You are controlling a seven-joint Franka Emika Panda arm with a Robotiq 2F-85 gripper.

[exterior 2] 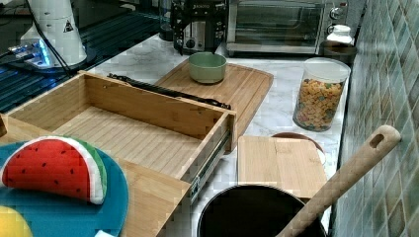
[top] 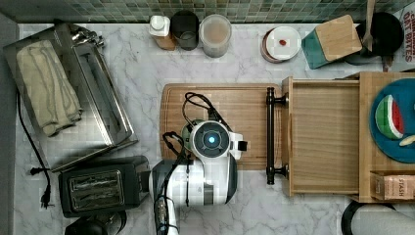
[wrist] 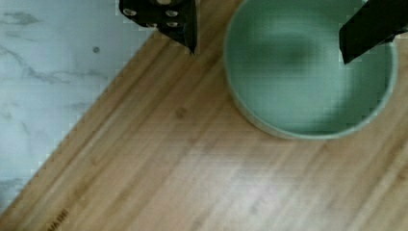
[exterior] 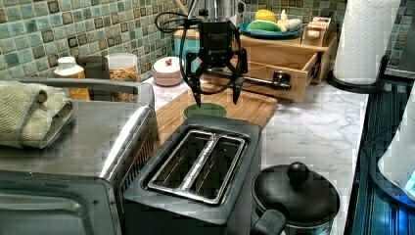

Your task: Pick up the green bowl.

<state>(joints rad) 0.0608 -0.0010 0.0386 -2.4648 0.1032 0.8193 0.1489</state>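
green bowl (exterior 2: 207,67): sits flat on the wooden board (exterior 2: 232,86), open side up, round so no long way | gripper (exterior: 217,95): well above the board, wide open, holding nothing, one finger (wrist: 368,29) over the bowl, one beside it

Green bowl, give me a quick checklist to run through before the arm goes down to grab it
1. Tool open: ok, the fingers stand wide apart.
2. Tool above the green bowl: ok, it hangs over the bowl in the left view, not touching.
3. Fingers straddle the rim: ok, in the wrist view one fingertip is outside over the bamboo cutting board, the other over the bowl's inside.
4. Bowl upright and empty: ok.
5. Bowl seated flat on the board: ok in the right view.
6. Room beside the toaster: cannot tell, it hides the bowl's near side in the left view.
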